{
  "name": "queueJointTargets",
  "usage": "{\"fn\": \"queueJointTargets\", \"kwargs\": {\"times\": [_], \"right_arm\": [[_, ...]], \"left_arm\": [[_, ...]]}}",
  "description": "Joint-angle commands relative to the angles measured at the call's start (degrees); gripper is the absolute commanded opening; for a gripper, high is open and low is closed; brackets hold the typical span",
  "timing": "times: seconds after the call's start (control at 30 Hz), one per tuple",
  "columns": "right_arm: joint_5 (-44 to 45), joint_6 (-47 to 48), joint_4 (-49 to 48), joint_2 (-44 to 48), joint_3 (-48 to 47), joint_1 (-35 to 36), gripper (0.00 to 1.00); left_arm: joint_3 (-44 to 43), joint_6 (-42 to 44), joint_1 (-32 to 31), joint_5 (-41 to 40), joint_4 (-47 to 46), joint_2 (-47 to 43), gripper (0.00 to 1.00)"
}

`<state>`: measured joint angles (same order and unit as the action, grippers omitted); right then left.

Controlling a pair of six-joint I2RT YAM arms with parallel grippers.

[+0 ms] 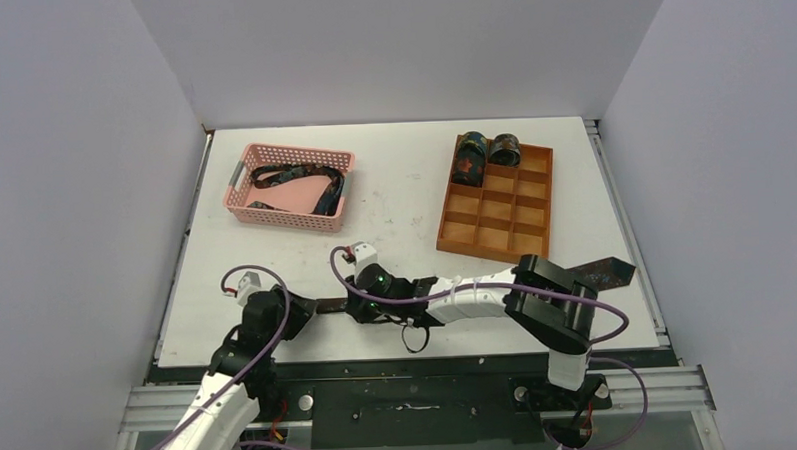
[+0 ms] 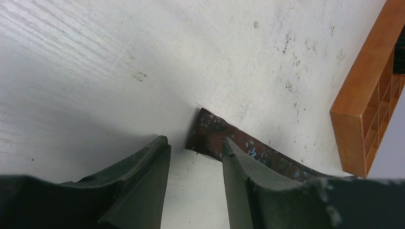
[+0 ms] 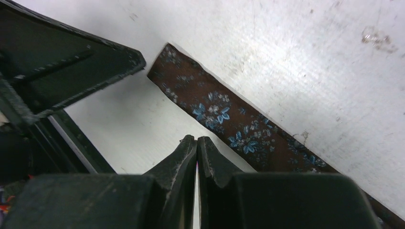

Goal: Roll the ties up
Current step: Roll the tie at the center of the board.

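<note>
Tie [image 3: 224, 114] flat on table [image 1: 403, 190] along the near edge, long axis left-right: narrow tip at the left, between the two grippers, wide pointed end far off right, showing past the right arm [image 1: 477, 294]. That tip is what the next move turns on, imo. Left gripper [image 2: 195, 143] sits low w/ jaws partly apart and nothing between them. The tip lies just ahead of the gap, a bit toward the right-hand finger in its wrist view, and the strip trails off away from it. Right gripper [image 3: 197, 139] is pinched fully closed on nothing, fingertips over bare table just beside the strip's edge, not on the cloth. So both tools are close to the tip: left one faces it roughly head-on along the axis, right one sits alongside. My guess: the roll starts at this narrow tip & runs rightward along the strip; left needs only a small push fwd to get the tip btw its fingers. Three rolled ties [image 1: 469, 158] sit in the back cells of the wooden tray [image 1: 495, 250]. Loose ties [image 1: 293, 175] lie in the pink basket [image 1: 279, 218], well apart from here.
</note>
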<state>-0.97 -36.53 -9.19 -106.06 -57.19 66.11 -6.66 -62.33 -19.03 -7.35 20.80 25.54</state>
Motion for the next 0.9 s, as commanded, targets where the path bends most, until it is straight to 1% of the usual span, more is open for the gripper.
{"fn": "queueJointTargets", "kwargs": {"times": [0.0,0.13,0.5,0.7,0.87], "right_arm": [[3.83,1.56,-2.22,5.31,-1.0,-0.84,0.05],[3.1,2.56,-1.12,3.15,-2.96,-2.84,0.05],[2.42,2.35,-1.11,-2.72,-3.34,-2.43,0.05],[3.14,1.93,-0.89,-3.67,-1.45,-2.37,0.05],[4.25,1.7,-1.17,-3.63,1.01,-2.34,0.05]], "left_arm": [[-2.57,1.46,0.31,-1.68,0.12,-2.42,0.43],[-2.77,1.81,0.28,-1.84,0.39,-3.65,0.49],[-1.63,1.9,0.38,0.54,-4.43,0.94,0.5],[-0.84,2.44,0.46,2.08,-7.61,2.4,0.52],[-0.4,2.47,0.73,2.84,-9.33,4.49,0.52]]}}
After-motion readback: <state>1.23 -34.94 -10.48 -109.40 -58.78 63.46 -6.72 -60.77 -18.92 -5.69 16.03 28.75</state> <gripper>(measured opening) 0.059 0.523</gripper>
